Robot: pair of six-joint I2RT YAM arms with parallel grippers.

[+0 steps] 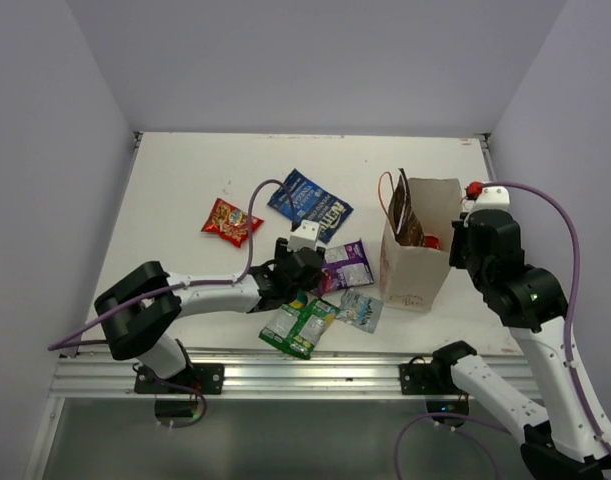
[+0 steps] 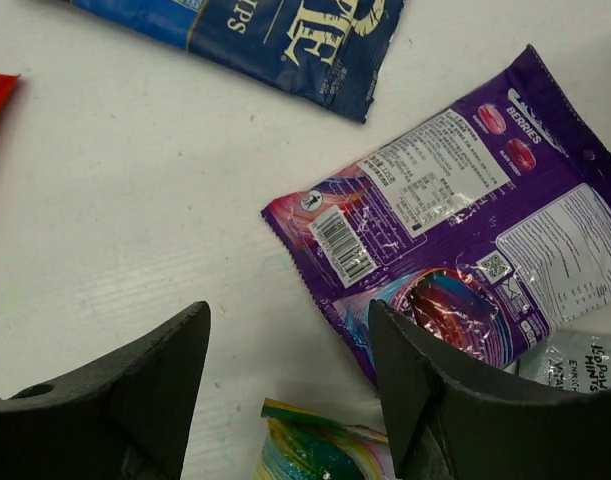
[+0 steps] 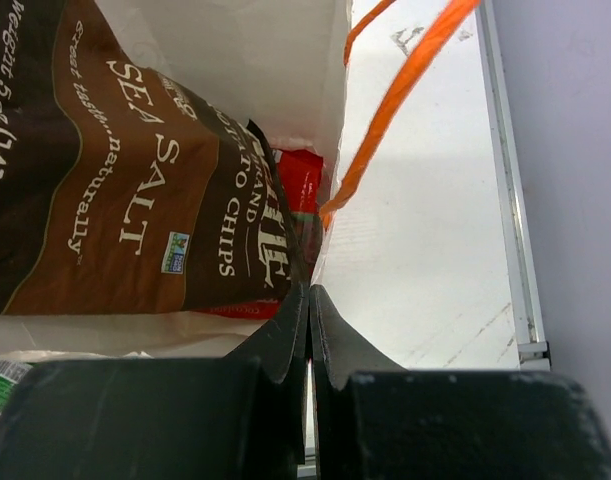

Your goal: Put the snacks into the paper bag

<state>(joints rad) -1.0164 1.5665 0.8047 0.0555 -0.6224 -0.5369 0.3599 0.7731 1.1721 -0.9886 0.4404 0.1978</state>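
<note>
My left gripper (image 1: 303,280) is open and empty, low over the table between the purple packet (image 2: 465,230) and the green packet (image 2: 320,450). In the left wrist view the gripper (image 2: 290,330) has an end of the green packet between its fingers. A red packet (image 1: 231,221), a blue packet (image 1: 310,204) and a silver-blue packet (image 1: 359,309) also lie on the table. The white paper bag (image 1: 417,262) stands upright at the right. It holds a brown packet (image 3: 115,180) and a red one (image 3: 297,185). My right gripper (image 3: 310,292) is shut on the bag's right wall at its rim.
The bag's red-orange string handle (image 3: 405,90) stands up at the left side of the bag's rim. The table's right edge rail (image 3: 515,250) runs close to the bag. Grey walls enclose the table on the left, back and right.
</note>
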